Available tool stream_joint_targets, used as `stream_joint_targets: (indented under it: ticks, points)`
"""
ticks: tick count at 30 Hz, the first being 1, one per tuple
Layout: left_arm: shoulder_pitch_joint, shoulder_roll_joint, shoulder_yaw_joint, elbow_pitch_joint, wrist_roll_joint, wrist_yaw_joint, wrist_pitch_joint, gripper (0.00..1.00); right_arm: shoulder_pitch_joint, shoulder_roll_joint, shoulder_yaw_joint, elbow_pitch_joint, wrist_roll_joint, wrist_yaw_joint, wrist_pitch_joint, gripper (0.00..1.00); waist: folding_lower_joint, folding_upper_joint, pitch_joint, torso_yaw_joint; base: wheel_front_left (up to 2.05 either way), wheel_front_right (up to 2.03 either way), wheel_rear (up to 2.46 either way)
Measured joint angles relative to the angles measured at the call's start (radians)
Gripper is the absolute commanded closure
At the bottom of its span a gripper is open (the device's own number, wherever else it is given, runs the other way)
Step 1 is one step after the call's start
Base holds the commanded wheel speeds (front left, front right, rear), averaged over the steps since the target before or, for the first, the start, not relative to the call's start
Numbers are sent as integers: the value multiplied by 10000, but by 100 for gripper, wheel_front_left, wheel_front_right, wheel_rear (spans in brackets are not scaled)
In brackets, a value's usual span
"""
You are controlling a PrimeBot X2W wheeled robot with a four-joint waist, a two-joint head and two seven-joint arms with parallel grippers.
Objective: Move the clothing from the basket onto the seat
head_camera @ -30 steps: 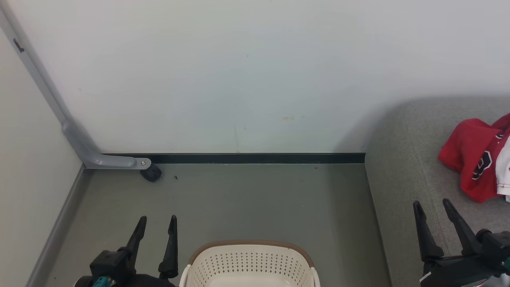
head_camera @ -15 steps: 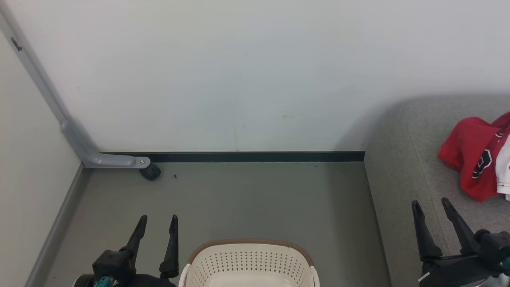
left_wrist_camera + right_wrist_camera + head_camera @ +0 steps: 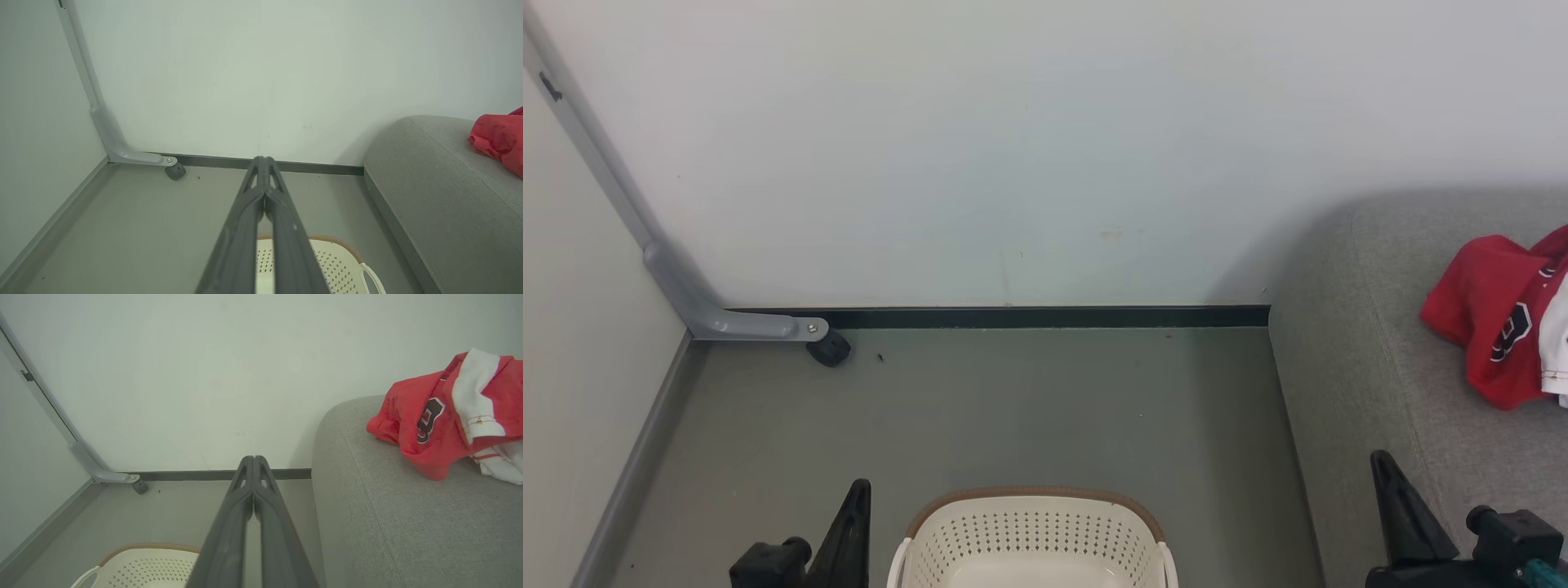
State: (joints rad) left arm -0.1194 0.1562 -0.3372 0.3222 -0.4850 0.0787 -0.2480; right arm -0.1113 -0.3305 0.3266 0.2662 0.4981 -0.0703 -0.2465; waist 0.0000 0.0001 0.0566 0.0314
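Observation:
The red and white clothing (image 3: 1503, 318) lies crumpled on the grey seat (image 3: 1356, 384) at the right, and the right wrist view shows the clothing (image 3: 441, 416) resting on the seat (image 3: 388, 522) as well. The cream basket (image 3: 1029, 535) stands on the floor at the bottom centre; what shows of its inside is bare. My left gripper (image 3: 858, 490) is shut with nothing in it, just left of the basket. My right gripper (image 3: 1380, 461) is shut with nothing in it, above the seat's front edge. Both wrist views show the left gripper (image 3: 263, 159) and the right gripper (image 3: 250, 458) with fingers pressed together.
A white wall with a dark baseboard (image 3: 1045, 317) closes off the back. A grey metal frame leg with a black caster (image 3: 829, 349) stands in the left corner. Grey floor (image 3: 1013, 408) stretches between the basket and the wall.
Both grippers went from open to shut and dropped lower in the head view. The clothing, basket and seat have not moved.

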Motion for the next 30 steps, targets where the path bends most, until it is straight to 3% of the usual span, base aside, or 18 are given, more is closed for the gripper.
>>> stream_joint_targets:
  ticks: [30]
  points:
    - [56, -328, 1260, 13, -3231, -556, 1139, 100, 34, 805, -1398, 92, 3164, 529, 1154, 100, 0, 0, -170, -95, 0, 0, 0]
